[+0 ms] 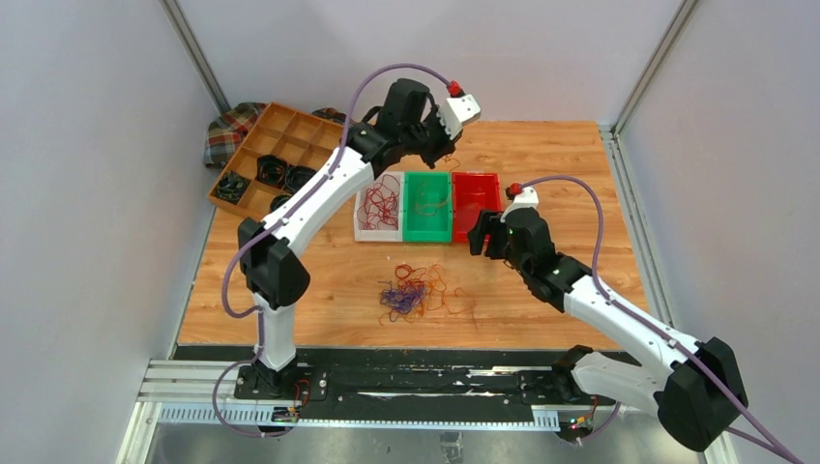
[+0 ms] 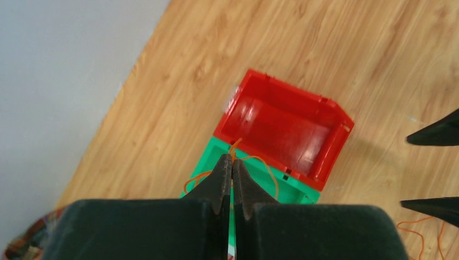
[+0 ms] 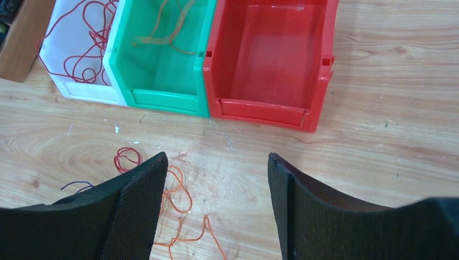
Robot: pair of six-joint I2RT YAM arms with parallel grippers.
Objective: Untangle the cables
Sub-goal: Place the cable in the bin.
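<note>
Tabletop (image 1: 580,164): three bins (image 1: 428,232), one cable clump (image 1: 411,293)

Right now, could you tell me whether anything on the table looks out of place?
Yes: a tangled clump of red, orange and purple cables lies loose on the table before the bins, while the red bin sits empty.

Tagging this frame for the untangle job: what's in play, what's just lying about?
In play: cable clump, white bin, green bin, red bin, left gripper shut on an orange cable, right gripper open.
Lying about: wooden organiser tray with black coils, plaid cloth.
</note>
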